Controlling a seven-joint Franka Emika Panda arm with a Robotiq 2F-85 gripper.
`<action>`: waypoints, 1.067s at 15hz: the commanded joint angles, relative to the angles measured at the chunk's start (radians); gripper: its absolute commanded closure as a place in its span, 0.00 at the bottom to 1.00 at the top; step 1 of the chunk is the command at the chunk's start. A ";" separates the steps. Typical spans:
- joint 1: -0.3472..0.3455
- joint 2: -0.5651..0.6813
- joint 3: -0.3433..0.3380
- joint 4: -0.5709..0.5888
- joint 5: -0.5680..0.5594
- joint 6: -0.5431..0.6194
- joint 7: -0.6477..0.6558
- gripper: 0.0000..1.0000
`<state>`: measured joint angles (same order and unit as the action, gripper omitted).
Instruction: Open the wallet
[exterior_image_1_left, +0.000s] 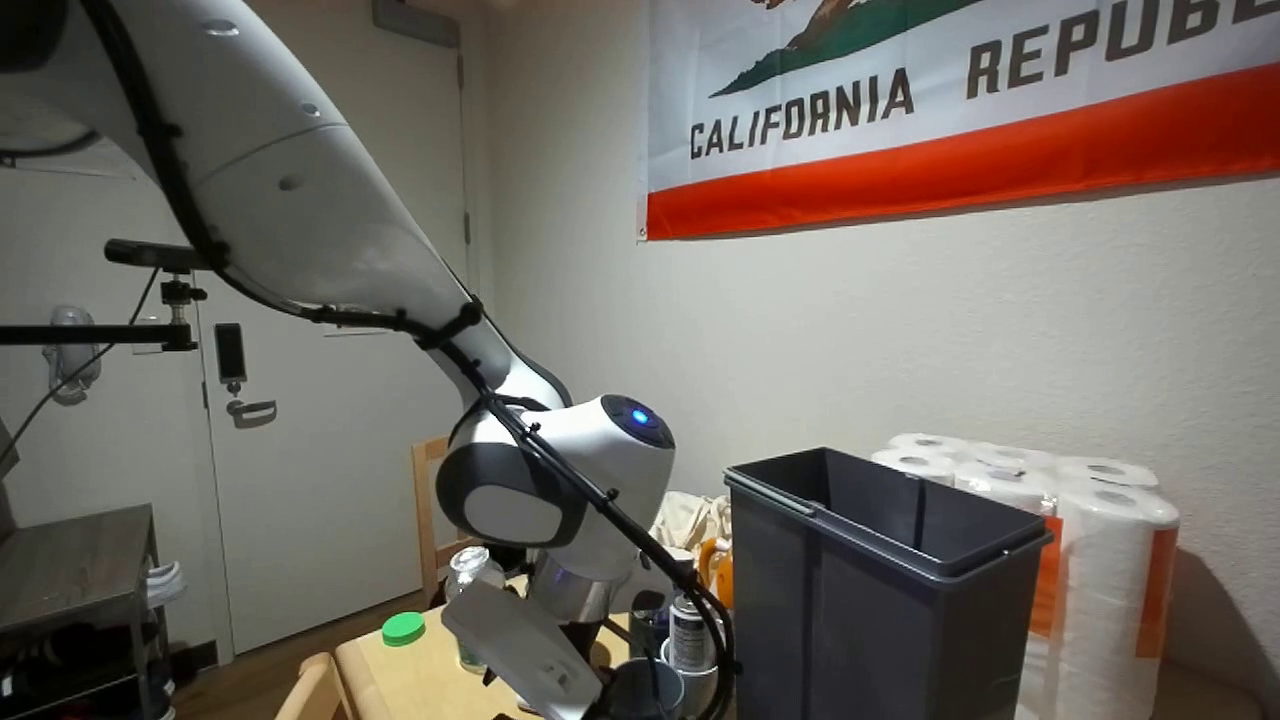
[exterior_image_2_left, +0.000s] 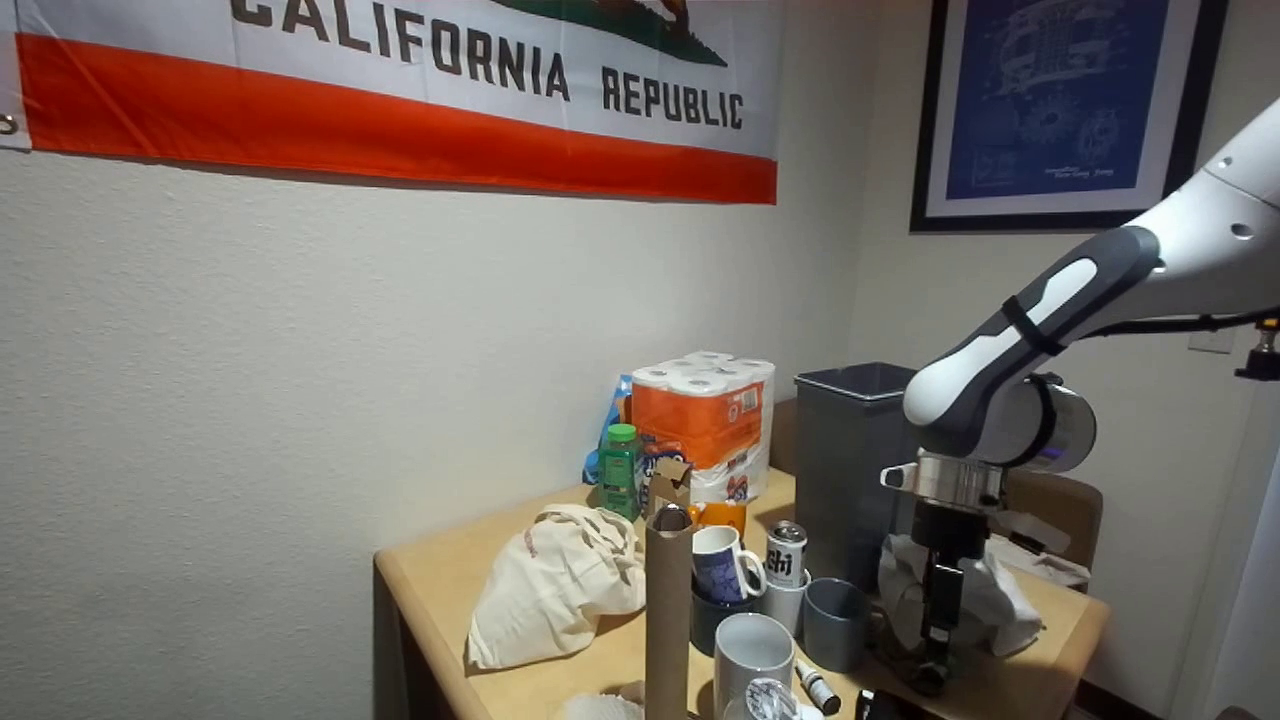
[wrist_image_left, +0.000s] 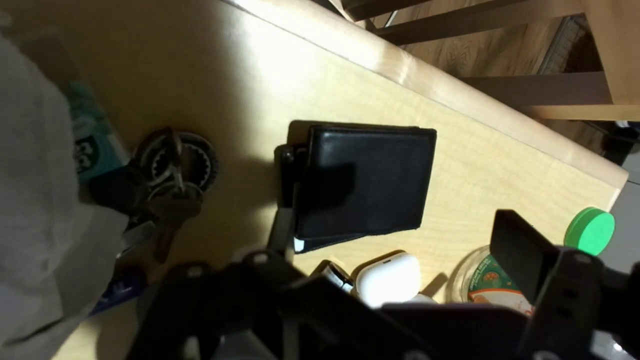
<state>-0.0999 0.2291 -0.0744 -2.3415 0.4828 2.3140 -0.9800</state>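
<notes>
Arm (exterior_image_1_left: 350, 235) slopes down, jaws apart near the wallet (wrist_image_left: 377, 182)

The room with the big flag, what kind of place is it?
Probably someone's home or a dorm, but I can't be sure: there's a hung-up flag, a pack of paper rolls and a mug.
</notes>
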 joint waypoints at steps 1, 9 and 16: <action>-0.074 0.094 0.041 0.059 0.065 0.001 -0.102 0.00; -0.175 0.247 0.108 0.155 0.094 -0.055 -0.185 0.00; -0.189 0.320 0.138 0.207 0.073 -0.107 -0.175 0.16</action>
<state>-0.2675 0.5234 0.0471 -2.1695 0.5528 2.2549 -1.1402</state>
